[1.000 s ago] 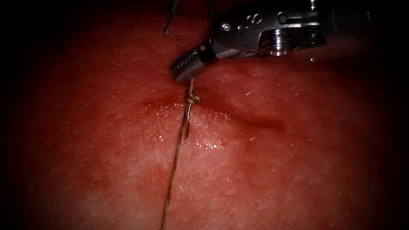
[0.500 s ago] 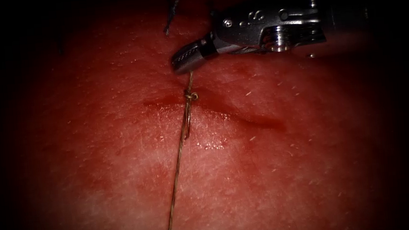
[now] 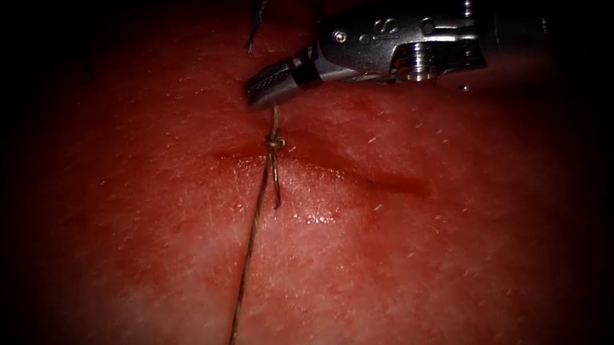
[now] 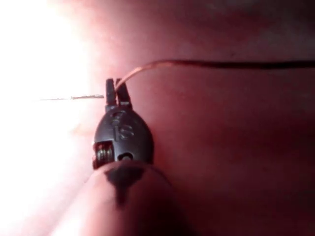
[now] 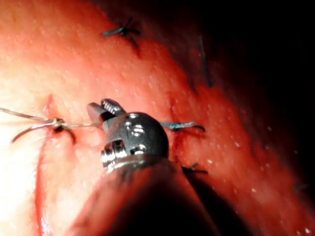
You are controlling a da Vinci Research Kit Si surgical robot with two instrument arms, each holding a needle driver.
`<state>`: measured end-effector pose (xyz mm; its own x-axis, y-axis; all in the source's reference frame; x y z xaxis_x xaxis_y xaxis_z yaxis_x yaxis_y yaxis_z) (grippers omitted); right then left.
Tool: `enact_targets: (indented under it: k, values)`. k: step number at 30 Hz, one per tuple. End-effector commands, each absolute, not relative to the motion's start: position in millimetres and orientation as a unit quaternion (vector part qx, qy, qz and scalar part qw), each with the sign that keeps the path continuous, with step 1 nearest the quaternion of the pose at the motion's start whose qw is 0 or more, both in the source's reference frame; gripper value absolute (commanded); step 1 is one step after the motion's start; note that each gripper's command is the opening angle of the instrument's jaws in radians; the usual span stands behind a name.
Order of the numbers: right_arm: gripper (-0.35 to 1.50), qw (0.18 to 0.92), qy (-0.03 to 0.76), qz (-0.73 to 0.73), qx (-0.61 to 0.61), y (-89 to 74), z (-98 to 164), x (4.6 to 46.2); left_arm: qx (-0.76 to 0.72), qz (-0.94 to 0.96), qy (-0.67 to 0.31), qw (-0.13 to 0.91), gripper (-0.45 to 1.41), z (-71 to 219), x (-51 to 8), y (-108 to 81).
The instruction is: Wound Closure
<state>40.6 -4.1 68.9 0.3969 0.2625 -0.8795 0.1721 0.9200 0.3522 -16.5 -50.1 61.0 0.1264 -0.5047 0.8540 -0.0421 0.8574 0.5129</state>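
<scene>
Seemingly both tools clenched on thread (image 3: 250,239), knot (image 3: 274,143) over glistening tissue (image 3: 416,259).

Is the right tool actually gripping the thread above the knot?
Touching: the endoscope view shows the thread running from the knot straight into the right tool, whose jaws are closed on it.

Little can be read here. The metal wrist housing of the right arm's tool (image 3: 392,41) carries a small stamped mark just behind its pincer, shaped like an "S" or "5"; which one cannot be told. The left arm's tool housing (image 4: 122,132) bears a similar raised mark, also not legible.
</scene>
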Motion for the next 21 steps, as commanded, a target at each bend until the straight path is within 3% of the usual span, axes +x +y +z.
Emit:
enact_targets:
  k: [1, 3, 10, 17, 21]
  values:
    - [0.95, 0.805, 0.557, 0.043, 0.2, -4.6, 68.3, 41.1, 0.207, -0.162, -0.64, 0.722, -0.45, 60.9, -16.4, -50.0]
    - [1.1, 0.793, 0.574, 0.059, 0.194, -4.6, 67.4, 40.6, 0.196, -0.158, -0.642, 0.725, -0.45, 59.7, -15.8, -48.2]
    - [1.19, 0.76, 0.617, 0.092, 0.183, -4.1, 64.4, 37.3, 0.162, -0.146, -0.645, 0.733, -0.45, 55.6, -13.8, -41.3]
    - [1.0, 0.759, 0.623, 0.115, 0.15, -7.0, 61.8, 35.6, 0.157, -0.087, -0.634, 0.752, -0.45, 53.3, -13.1, -34.2]
    - [0.7, 0.753, 0.635, 0.125, 0.119, -8.8, 60.8, 35.9, 0.146, -0.059, -0.643, 0.75, -0.45, 52.5, -13.3, -29.5]
